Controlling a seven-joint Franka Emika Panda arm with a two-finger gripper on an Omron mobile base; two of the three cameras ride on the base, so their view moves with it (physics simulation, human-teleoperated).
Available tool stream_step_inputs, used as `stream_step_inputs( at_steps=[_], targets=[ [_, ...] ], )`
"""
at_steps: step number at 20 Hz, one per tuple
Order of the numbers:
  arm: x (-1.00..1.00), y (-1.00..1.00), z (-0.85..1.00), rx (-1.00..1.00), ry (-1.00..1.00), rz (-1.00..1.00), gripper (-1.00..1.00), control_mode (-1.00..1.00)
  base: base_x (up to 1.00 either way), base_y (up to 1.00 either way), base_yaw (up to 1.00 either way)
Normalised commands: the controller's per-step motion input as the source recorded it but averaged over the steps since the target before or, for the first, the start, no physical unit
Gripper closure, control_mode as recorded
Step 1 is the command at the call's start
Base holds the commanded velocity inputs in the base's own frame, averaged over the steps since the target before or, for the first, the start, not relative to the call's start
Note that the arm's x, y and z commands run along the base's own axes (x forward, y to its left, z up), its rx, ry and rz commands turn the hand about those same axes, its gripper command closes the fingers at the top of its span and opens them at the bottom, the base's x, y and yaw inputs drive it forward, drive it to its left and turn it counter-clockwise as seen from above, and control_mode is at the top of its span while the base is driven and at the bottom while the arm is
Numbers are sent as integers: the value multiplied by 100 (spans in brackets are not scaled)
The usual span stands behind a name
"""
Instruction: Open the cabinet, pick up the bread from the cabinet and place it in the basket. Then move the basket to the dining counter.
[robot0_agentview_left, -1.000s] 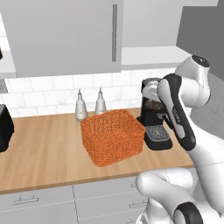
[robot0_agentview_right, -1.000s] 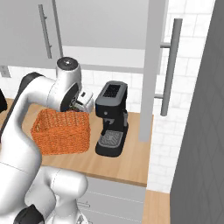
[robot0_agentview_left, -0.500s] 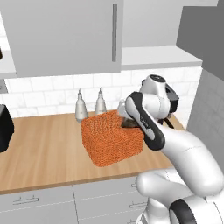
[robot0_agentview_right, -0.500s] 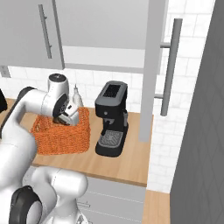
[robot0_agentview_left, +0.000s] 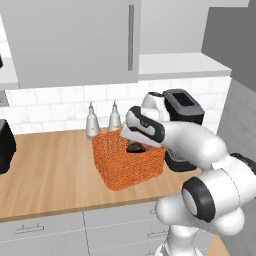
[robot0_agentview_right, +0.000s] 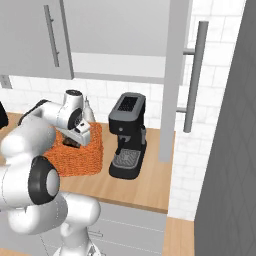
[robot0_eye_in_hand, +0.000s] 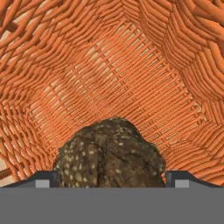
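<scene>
The orange woven basket stands on the narrow wooden worktop. My gripper reaches down into it. In the hand view the gripper is shut on the dark brown bread, which sits between the two tips above the basket's woven floor. The bread shows as a dark lump inside the basket rim. The cabinet above has its left door closed and its right door swung open. The dining counter is out of view.
A black coffee machine stands right beside the basket. Two grey bottles stand against the tiled wall behind it. A black appliance sits at the worktop's left end. The open door's bar handle juts out at the right.
My arm has swung left from in front of the coffee machine and dropped the hand, with the bread, into the basket.
</scene>
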Motion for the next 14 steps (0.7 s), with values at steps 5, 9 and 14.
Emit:
stream_step_inputs(
  at_steps=[5,9,14],
  targets=[
    [39,23,-28,0,0,0,100,-100,0,0,0],
    [50,10,-42,0,0,0,100,-100,0,0,0],
    [51,7,-41,0,0,0,100,-100,0,0,0]
  ],
)
